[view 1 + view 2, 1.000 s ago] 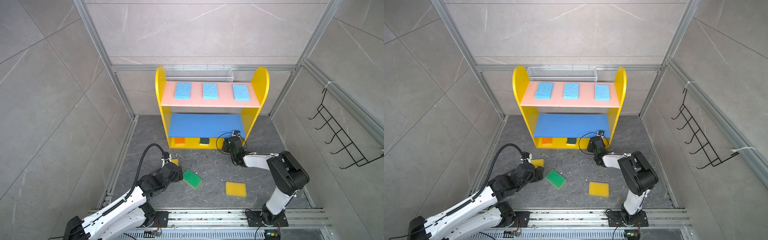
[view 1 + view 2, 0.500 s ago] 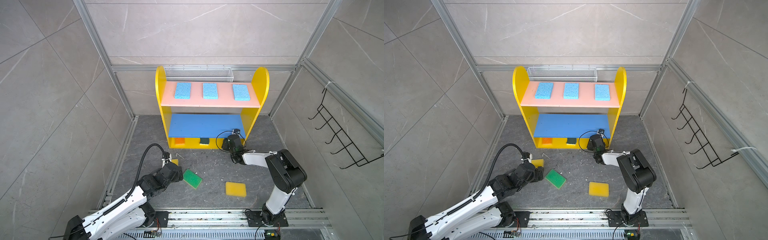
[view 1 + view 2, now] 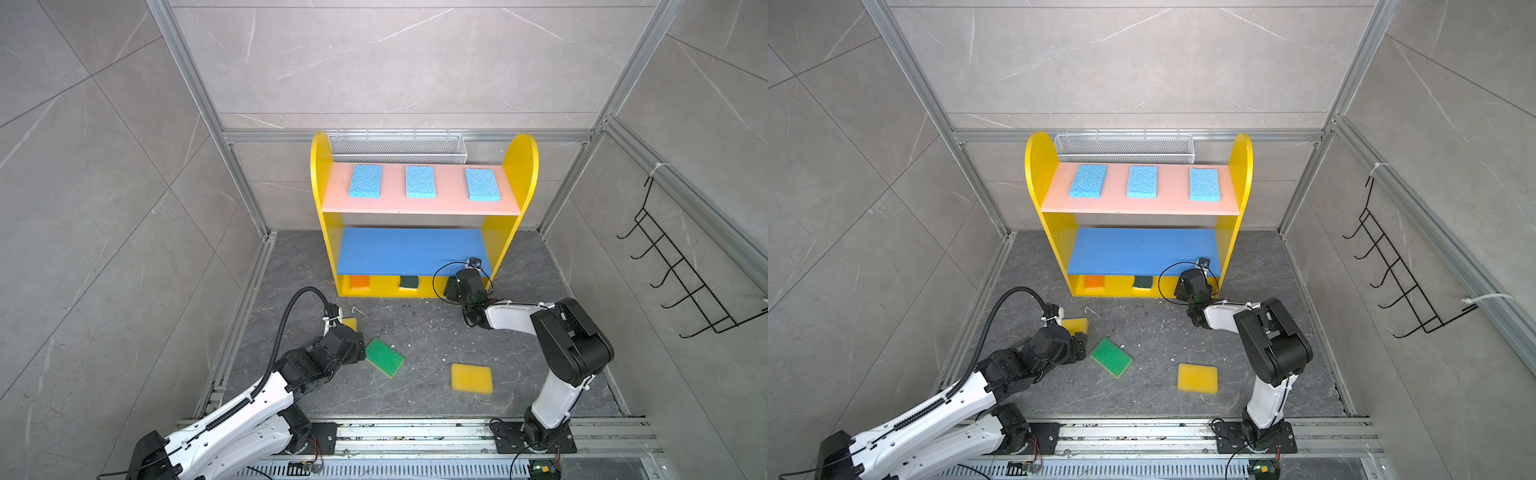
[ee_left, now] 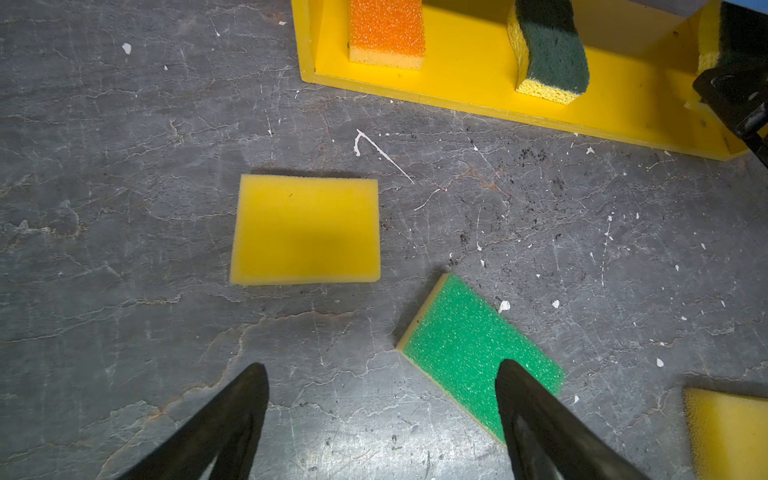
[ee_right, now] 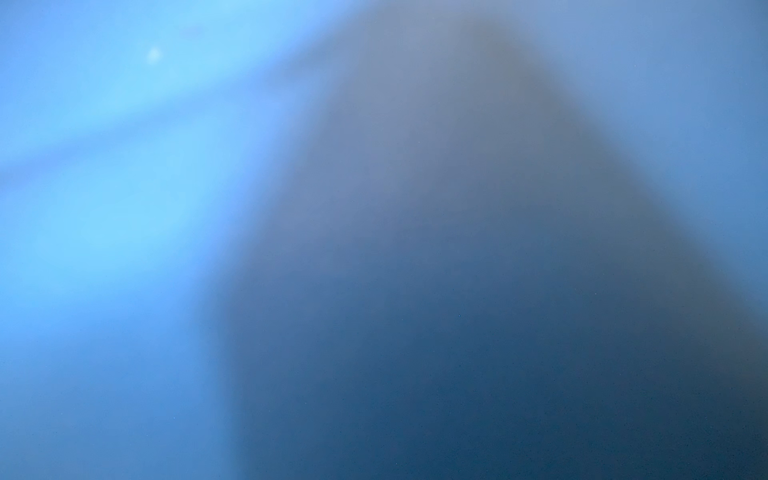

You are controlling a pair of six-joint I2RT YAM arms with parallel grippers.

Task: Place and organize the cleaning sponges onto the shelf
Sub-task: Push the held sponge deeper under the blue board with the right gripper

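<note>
The left hand point(image 4: 381, 365) hangs low over the counter point(image 4: 124, 291) with its fingers spread wide and nothing between them. A yellow sponge point(image 4: 305, 230) lies flat straight ahead of it, towards the shelf point(image 3: 509, 232), long side running across the reach. A green sponge point(image 4: 469, 345) lies skewed off to one side, one corner under a fingertip. The left arm is far nearer both, so I judge a short push forward would take the yellow one. A second yellow sponge point(image 3: 471, 378) lies apart, between the arms. The right hand point(image 3: 463, 286) is tucked into the shelf's bottom tier beside a dark green scourer point(image 4: 735, 29); whether it is gripping or letting go I cannot tell. Against a second ago, only the right arm has edged slightly closer to the shelf; the loose sponges lie unmoved.
</note>
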